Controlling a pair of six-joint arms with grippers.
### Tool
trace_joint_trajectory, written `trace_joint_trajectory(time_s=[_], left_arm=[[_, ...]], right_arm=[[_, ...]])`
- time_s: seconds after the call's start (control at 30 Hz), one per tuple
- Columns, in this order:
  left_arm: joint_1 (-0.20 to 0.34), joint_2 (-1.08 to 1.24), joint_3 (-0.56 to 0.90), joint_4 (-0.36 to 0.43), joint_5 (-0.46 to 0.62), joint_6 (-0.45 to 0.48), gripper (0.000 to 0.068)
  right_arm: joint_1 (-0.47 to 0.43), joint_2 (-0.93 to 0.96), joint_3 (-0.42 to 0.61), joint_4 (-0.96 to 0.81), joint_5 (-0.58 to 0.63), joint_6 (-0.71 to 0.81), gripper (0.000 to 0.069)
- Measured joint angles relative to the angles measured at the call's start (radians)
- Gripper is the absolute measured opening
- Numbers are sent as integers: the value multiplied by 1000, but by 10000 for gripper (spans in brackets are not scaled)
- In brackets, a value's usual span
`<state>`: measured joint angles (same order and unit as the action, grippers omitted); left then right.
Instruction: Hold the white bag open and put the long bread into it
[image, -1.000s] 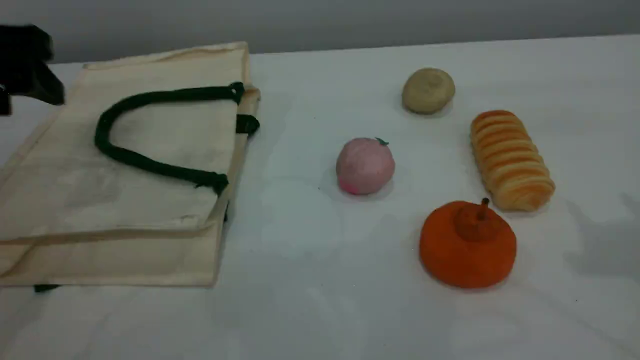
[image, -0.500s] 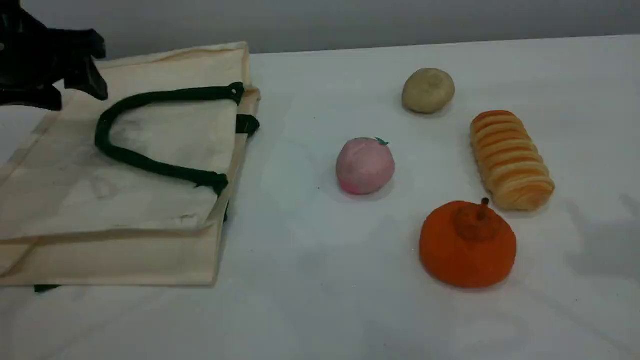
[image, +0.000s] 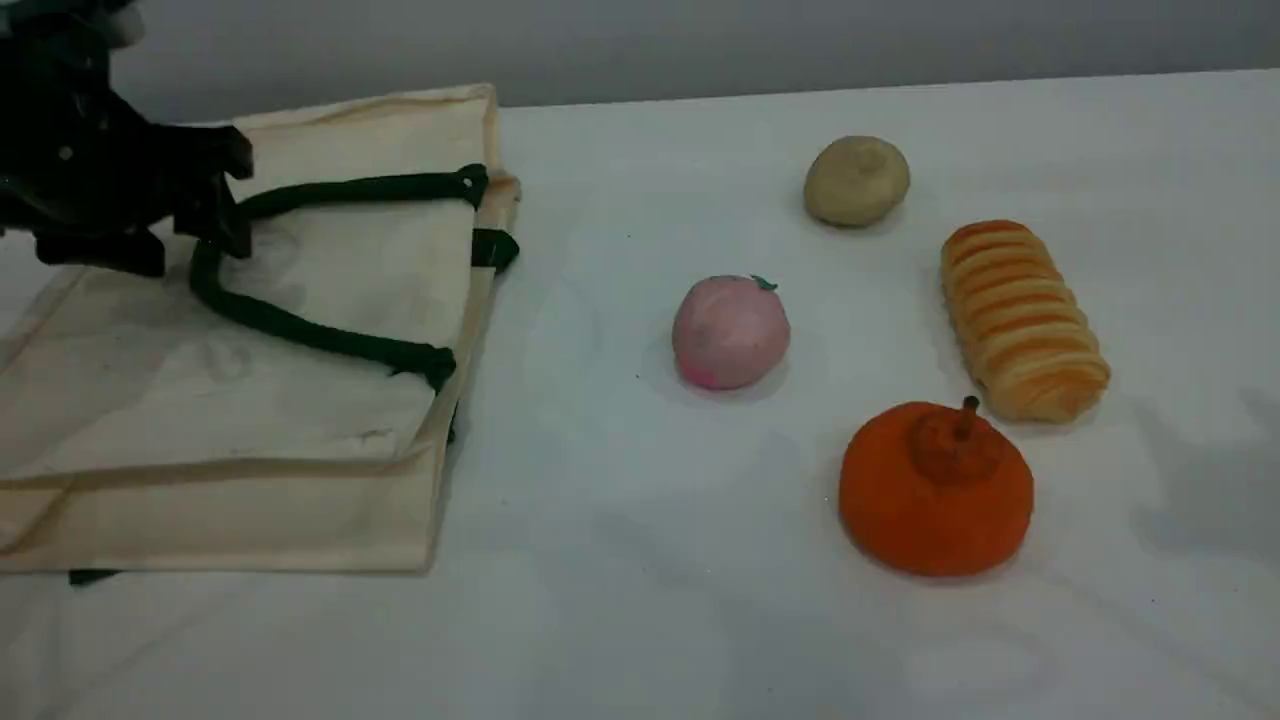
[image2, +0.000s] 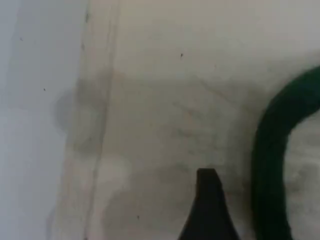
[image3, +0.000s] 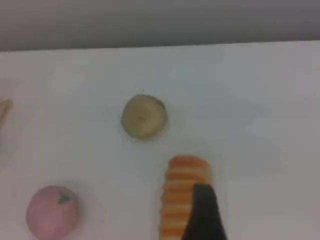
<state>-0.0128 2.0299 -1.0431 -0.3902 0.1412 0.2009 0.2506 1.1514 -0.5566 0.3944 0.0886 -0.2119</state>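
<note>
The white bag (image: 300, 400) lies flat at the left of the table, its dark green handle (image: 300, 335) looped on top. My left gripper (image: 188, 252) hovers open over the bag's far left part, right at the bend of the handle, holding nothing. In the left wrist view one fingertip (image2: 209, 210) stands over the bag's cloth (image2: 165, 100) just left of the handle (image2: 272, 165). The long bread (image: 1022, 320) lies at the right. My right gripper is outside the scene view; its fingertip (image3: 202, 215) hangs above the long bread (image3: 179, 195), empty.
A beige bun (image: 856, 181) sits behind the long bread, a pink ball (image: 730, 332) at mid-table, and an orange pumpkin-like ball (image: 935, 488) in front of the bread. The white table (image: 620, 600) ends at a grey wall behind.
My left gripper has moved right and downward from the far left edge, across the bag, to the bend of the handle. Nothing else has moved.
</note>
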Motion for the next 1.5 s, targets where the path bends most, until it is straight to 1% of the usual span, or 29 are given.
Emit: trace_joint_trajectory(time_s=[0.27,0.47,0.57,0.63,0.67,0.73,0.83,0.87,0.9,0.97,1.07,1.2,1.27,1.4,1.5], left_arm=[[0,65,-8,-2,-8,0,487],[0,95,-8,-6,-38,-5,487],[0,108,-8,-6,-46,-18,473],[0,113,-8,-6,-47,-22,440],[0,116,-8,-6,-47,-26,410],[0,122,-9,-7,-48,-26,328],[-1,127,-9,-9,-48,-27,161],[-1,127,-9,-10,-48,-28,115],[-1,127,-9,-10,-48,-28,86],[-1,127,-14,-10,-37,-28,86],[0,128,-51,-4,38,-20,86],[-1,94,-131,-1,235,39,86],[-3,62,-191,-3,300,75,86],[-18,-13,-308,-1,486,129,86],[-28,-76,-394,-1,578,153,86]], right_arm=[[0,0,0,0,0,-2,470],[0,0,0,0,0,-3,470],[0,0,0,0,0,-3,470],[0,0,0,0,0,-3,470],[0,0,0,0,0,-3,470],[0,0,0,0,0,-3,470],[0,0,0,0,0,-3,470],[0,0,0,0,0,-3,470],[0,0,0,0,0,-3,470],[0,0,0,0,14,-3,470],[0,16,0,0,26,-3,470],[0,65,0,0,36,-3,470],[0,98,0,0,35,-3,470],[0,167,0,4,3,-3,470],[0,214,0,7,-8,-3,470]])
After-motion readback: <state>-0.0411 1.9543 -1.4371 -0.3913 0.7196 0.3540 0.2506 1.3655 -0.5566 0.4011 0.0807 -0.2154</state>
